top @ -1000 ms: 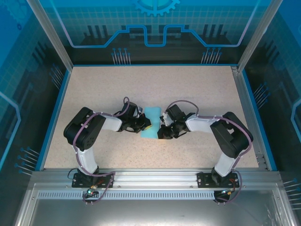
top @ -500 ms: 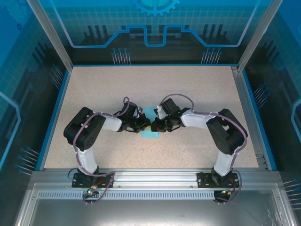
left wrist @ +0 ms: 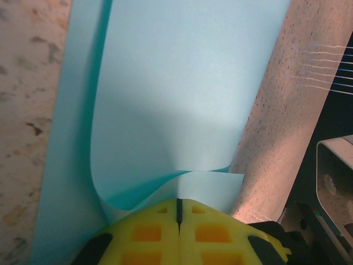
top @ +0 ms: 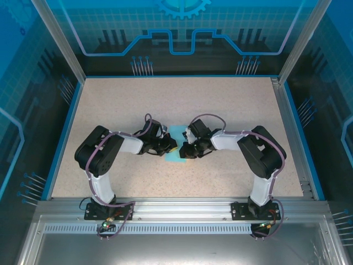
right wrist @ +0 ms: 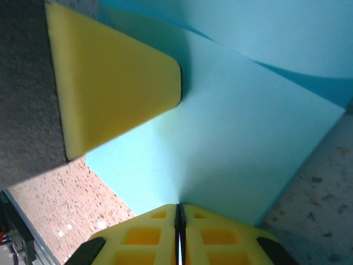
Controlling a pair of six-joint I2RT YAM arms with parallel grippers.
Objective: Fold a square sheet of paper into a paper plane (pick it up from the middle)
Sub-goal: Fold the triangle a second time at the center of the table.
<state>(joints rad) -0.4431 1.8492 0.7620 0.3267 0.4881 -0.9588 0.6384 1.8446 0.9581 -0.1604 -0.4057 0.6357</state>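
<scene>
Both arms low, elbows out, forearms angled inward: left gripper [top: 172, 148] and right gripper [top: 186, 152] nearly tip to tip at centre, jaws closed, the left pinching light-blue paper [left wrist: 182, 83], the right pressing on it.

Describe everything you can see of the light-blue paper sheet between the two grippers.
The thin, unmarked light-blue paper sheet lies mid-table on the speckled beige table, between the arms. It is partly folded: one layer curls up over a flatter layer beneath, in a soft bend rather than a sharp crease. The left gripper and right gripper, both shut, meet it from opposite edges; the left pinches it, the right presses on it. A yellow wedge-shaped pad sits at one edge.
</scene>
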